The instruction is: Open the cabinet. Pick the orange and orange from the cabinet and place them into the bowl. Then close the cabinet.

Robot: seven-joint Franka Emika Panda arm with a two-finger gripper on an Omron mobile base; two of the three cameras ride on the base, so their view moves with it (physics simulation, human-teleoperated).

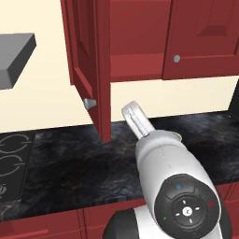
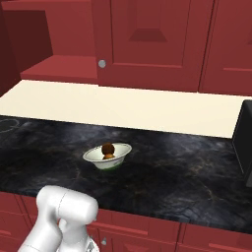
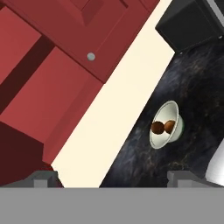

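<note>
Both oranges [image 3: 163,127] lie in the bowl [image 3: 170,110] on the dark bench [image 2: 172,172], and the cabinet [image 1: 140,42] has its left door [image 1: 88,60] swung open.

The hand view shows two oranges side by side, touching, inside the pale bowl; the right base view shows one dark brown fruit above the rim, the other, more orange, partly visible just below it. The left base view shows the open door edge-on, its grey knob [image 1: 89,103] toward the camera, with the bare red shelf inside, while the right door [image 2: 152,39] is shut in all three views. The jaws stand wide apart and hold nothing, both fingertips [image 3: 43,179] low in the hand view, well back from the bowl. The white arm [image 1: 172,172] rises in front of the bench.
</note>
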